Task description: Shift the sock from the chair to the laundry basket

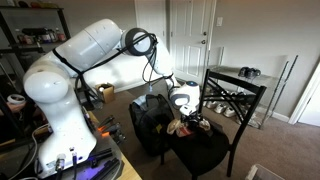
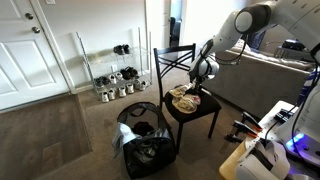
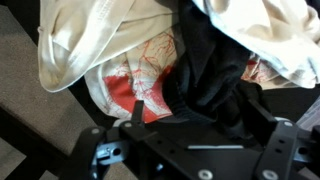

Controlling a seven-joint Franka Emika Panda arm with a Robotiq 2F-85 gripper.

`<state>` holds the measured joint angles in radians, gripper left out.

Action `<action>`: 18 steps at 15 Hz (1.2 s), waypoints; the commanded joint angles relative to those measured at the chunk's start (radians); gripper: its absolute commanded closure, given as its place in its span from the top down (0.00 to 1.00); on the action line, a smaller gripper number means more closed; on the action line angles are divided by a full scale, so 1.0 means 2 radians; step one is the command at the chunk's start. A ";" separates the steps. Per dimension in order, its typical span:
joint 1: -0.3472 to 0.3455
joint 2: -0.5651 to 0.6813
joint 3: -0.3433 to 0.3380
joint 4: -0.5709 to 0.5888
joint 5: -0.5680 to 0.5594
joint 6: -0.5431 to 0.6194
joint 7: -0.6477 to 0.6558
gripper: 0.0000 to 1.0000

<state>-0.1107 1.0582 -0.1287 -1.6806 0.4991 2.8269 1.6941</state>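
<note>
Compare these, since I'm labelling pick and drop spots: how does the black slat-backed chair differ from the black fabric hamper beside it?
The black metal-framed chair is rigid, with a diagonal-slat back; the black soft-sided laundry basket is rounded and bag-like. The chair rises well above the basket. The chair's seat carries a pile of light cloth; the basket's mouth is open. Both are black and stand side by side.

Open air above the laundry basket (image 2: 133, 163) — its mouth gapes just beside the chair (image 2: 176, 70), whose slatted back blocks the seat's rear side.
</note>
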 commanded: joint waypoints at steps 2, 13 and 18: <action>-0.016 0.022 0.009 0.039 -0.012 -0.014 -0.007 1.00; -0.014 0.075 0.006 0.107 -0.015 -0.046 0.003 0.62; -0.011 0.072 0.005 0.102 -0.013 -0.038 0.005 0.29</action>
<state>-0.1261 1.2054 -0.1267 -1.4747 0.4904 2.7463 1.6942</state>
